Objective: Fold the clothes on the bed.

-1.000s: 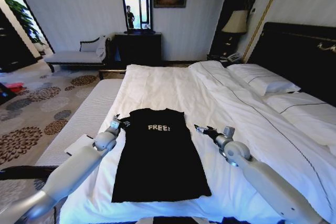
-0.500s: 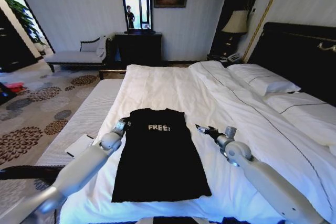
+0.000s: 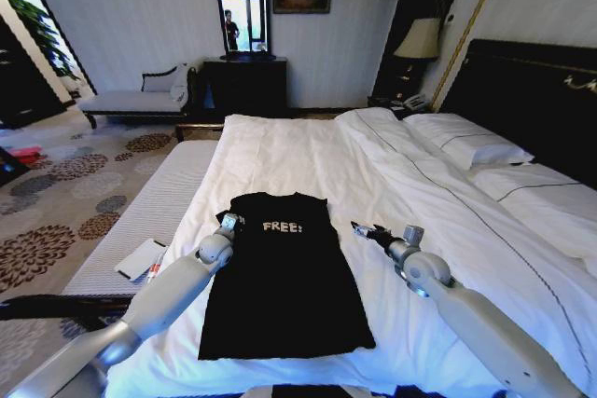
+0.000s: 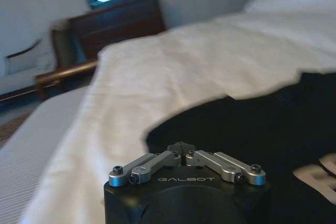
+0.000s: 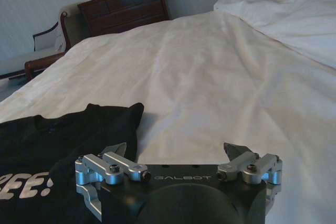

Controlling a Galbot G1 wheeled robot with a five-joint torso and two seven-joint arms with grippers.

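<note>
Left gripper (image 3: 229, 222) has slid in from 9 o'clock onto the black T-shirt's (image 3: 284, 277) left shoulder, fingers pinched together. Right gripper (image 3: 362, 229) hovers spread wide at 3 o'clock. Shirt flat on bed (image 3: 308, 151); fold likely starting.

Both arms: smooth pale grey tubular shells with rounded joint housings, tapering toward the wrists. Left gripper (image 4: 181, 150): matte black body, "GALBOT" printed in small pale letters, silver metal linkage bars with dark socket-head screws. Right gripper (image 5: 178, 153): same black body and lettering, silver linkages and screws, dark pointed fingertips (image 5: 234, 150).
</note>
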